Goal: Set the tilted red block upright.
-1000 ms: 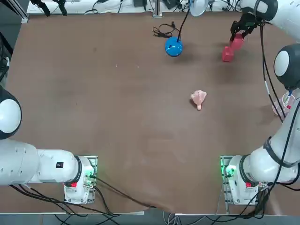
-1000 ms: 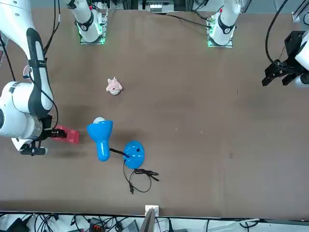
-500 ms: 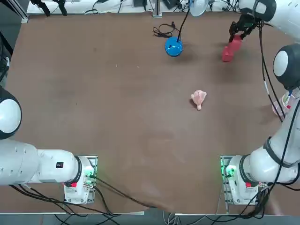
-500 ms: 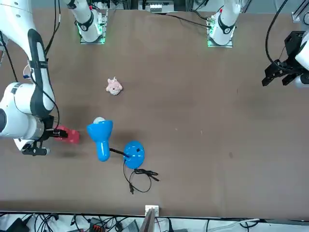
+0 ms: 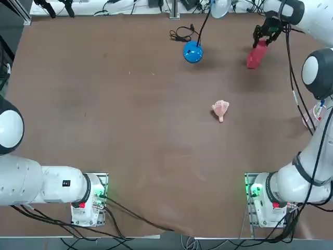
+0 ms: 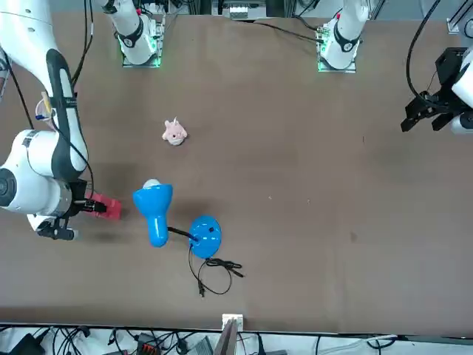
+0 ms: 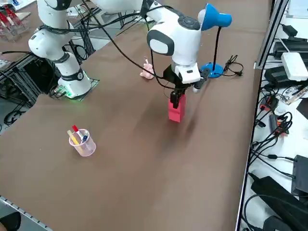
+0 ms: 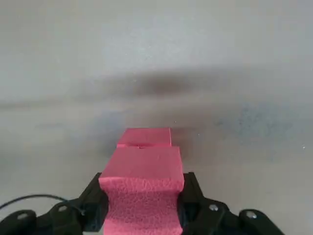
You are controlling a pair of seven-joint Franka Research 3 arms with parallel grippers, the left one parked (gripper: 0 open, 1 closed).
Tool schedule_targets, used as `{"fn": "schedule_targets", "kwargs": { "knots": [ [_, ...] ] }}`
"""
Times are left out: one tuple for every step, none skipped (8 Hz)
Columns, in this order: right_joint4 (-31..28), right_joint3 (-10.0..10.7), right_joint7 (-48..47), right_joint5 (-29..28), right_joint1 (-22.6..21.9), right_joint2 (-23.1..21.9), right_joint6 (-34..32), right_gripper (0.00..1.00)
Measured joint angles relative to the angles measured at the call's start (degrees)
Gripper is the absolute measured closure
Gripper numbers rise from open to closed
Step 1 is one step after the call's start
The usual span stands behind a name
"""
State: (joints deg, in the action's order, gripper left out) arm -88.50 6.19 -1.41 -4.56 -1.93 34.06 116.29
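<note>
brown table [image 7: 120,192] below; red block [image 8: 142,191] between fingers of right tool [image 8: 143,208].

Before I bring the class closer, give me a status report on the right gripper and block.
Right gripper shut on red block. Block upright in its grip, seen from the right side. Blue lamp stands nearby, not touching.

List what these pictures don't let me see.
- Top view: the upper end of the red block, under the right gripper.
- Right wrist view: the red block's near end, cut off by the picture's edge.
- Front view: the cup, mostly behind the arm.
</note>
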Motion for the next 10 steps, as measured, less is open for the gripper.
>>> {"fn": "schedule_targets", "kwargs": {
  "knots": [
    [0.00,-0.02,-0.11,0.00,-0.01,0.00,0.00,0.28],
    [-0.07,-0.05,-0.12,0.00,-0.09,0.03,0.00,0.28],
    [-0.28,-0.10,-0.12,0.00,-0.33,0.18,0.25,0.28],
    [-0.61,-0.15,-0.12,0.00,-0.77,0.41,0.99,0.28],
    [-0.77,-0.16,-0.12,0.00,-1.19,0.71,1.65,0.28],
    [-0.80,-0.16,-0.12,0.00,-1.30,0.92,1.94,0.28],
    [-0.81,-0.12,-0.15,0.00,-1.26,0.94,1.97,0.28],
    [-0.81,-0.08,-0.21,0.00,-1.20,0.94,1.97,0.28],
    [-0.81,0.00,-0.25,0.00,-1.16,0.93,1.97,0.28],
    [-0.81,0.09,-0.29,0.00,-1.10,0.93,1.97,0.28]
  ]
}}
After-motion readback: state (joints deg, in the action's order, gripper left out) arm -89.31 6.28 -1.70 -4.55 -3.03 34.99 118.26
